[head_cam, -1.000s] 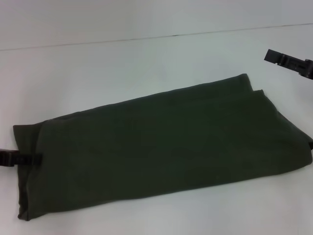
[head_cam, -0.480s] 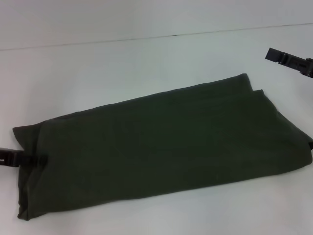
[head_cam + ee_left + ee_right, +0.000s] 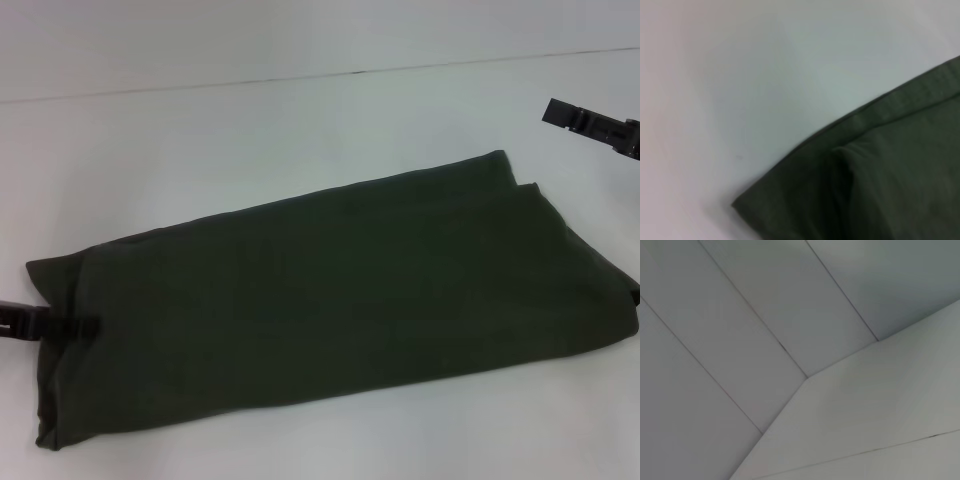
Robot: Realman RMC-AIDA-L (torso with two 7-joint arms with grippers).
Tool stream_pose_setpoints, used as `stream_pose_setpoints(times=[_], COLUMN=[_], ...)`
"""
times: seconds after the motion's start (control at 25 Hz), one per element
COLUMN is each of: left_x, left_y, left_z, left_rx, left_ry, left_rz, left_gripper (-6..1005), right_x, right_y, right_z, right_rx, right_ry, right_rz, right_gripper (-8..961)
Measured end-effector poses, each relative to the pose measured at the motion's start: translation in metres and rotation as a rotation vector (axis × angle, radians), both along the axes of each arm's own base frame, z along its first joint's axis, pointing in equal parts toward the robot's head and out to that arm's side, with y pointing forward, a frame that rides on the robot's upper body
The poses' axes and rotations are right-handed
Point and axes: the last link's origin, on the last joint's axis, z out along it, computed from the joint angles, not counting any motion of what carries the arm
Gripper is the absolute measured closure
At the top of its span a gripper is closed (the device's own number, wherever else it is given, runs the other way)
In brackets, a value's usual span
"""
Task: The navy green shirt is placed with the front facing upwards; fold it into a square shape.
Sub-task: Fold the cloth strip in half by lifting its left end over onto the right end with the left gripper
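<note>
The navy green shirt [image 3: 330,300] lies on the white counter [image 3: 250,140], folded into a long band that runs from the near left side toward the far right side. The left gripper [image 3: 75,325] is at the left end of the shirt, low at the cloth edge and touching it; one cannot tell if it holds the cloth. The right gripper [image 3: 565,115] is above the counter beyond the right end, apart from the shirt, and its opening cannot be told.
</note>
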Motion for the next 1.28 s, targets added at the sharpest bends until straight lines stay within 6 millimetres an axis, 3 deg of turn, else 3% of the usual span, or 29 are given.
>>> stream_pose_setpoints(times=[0.72,0.96,1.28], left_x=[-0.004,-0.0028,-0.0033], left_y=[-0.0029,-0.0039,-0.0046], left_z=[0.0002,-0.0017,-0.0049], left_rx=[-0.002,-0.014,-0.028], left_ry=[0.005,0.004,0.013], left_rz=[0.004,-0.001,0.011], left_gripper=[215,270,622], right_x=[-0.0011,-0.0014,-0.0034], right_y=[0.0003,0.0003,0.0007], right_z=[-0.0001,0.0001,0.0022], right_rx=[-0.002,-0.003,0.004], right_ry=[0.002,0.002,0.011], right_rz=[0.005,0.007,0.018], right_gripper=[41,41,41])
